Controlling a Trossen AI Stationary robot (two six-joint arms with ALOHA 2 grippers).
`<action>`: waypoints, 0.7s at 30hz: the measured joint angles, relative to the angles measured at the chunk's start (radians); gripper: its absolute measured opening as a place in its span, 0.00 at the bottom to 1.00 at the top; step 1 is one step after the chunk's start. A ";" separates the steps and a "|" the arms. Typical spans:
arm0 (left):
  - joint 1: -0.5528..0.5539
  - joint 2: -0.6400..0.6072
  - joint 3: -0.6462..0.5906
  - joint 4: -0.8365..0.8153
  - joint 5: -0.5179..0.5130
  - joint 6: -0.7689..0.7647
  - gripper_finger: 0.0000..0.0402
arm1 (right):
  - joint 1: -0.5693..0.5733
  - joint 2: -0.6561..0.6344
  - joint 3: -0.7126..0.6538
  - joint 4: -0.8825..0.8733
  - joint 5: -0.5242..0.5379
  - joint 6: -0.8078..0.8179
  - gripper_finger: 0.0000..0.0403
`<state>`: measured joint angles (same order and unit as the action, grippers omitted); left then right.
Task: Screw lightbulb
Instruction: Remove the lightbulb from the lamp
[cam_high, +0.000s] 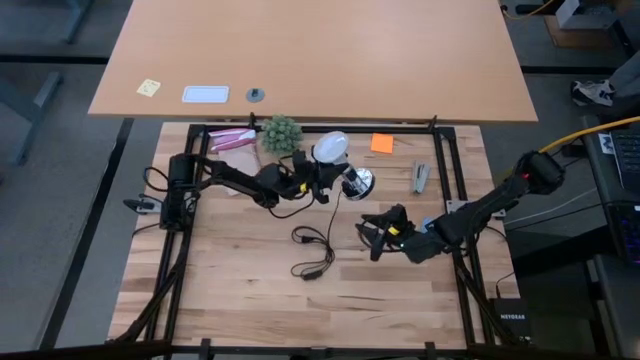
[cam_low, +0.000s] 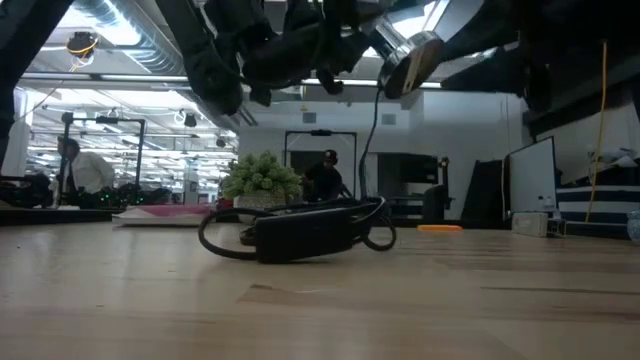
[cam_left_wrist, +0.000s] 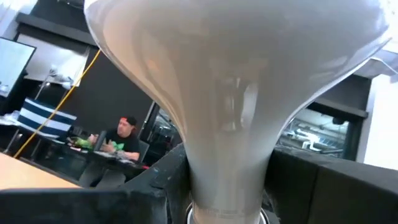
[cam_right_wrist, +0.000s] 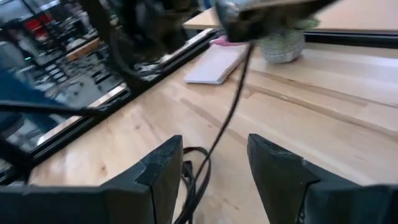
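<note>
The white lightbulb (cam_high: 331, 147) is up in the air at the table's far middle, with my left gripper (cam_high: 320, 180) shut on it. In the left wrist view its dome (cam_left_wrist: 236, 56) fills the picture. The silvery socket (cam_high: 358, 181) sits at the bulb's base end, also off the table (cam_low: 410, 62). Its black cord (cam_right_wrist: 233, 106) hangs down to the loops and switch on the wood (cam_low: 300, 232). My right gripper (cam_high: 372, 232) stands open nearer the front, below the socket, with the cord running beyond its fingertips (cam_right_wrist: 161, 174) without touching them. My left gripper pinches the bulb's narrow neck (cam_left_wrist: 227, 155), just above the metal base, between its two fingers (cam_left_wrist: 155, 186). The fingers come from the table's left, slanting upward, and lie across the bulb. The bulb is lifted clear and tilted, with its dome toward the far side.
A small green plant (cam_high: 281, 132) and a pink-and-white flat thing (cam_high: 232, 140) stand behind the left arm. An orange note (cam_high: 381, 143) and a grey tool (cam_high: 421, 177) lie at the far right. The cord's loops (cam_high: 315, 250) lie mid-table. People sit in the room beyond.
</note>
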<state>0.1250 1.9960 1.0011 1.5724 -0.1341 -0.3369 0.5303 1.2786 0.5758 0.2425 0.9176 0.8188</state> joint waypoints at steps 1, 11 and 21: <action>-0.004 -0.002 0.000 0.000 0.000 0.000 0.39 | -0.003 0.015 0.000 0.003 0.010 0.013 0.47; -0.028 -0.028 0.001 -0.003 -0.015 -0.046 0.39 | -0.077 0.269 0.000 0.337 0.044 -0.053 0.47; -0.027 -0.051 0.002 -0.002 -0.047 -0.075 0.39 | -0.114 0.441 0.000 0.756 0.002 -0.219 0.47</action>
<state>0.0978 1.9454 1.0027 1.5707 -0.1811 -0.4118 0.4160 1.7198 0.5755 0.9984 0.9194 0.5997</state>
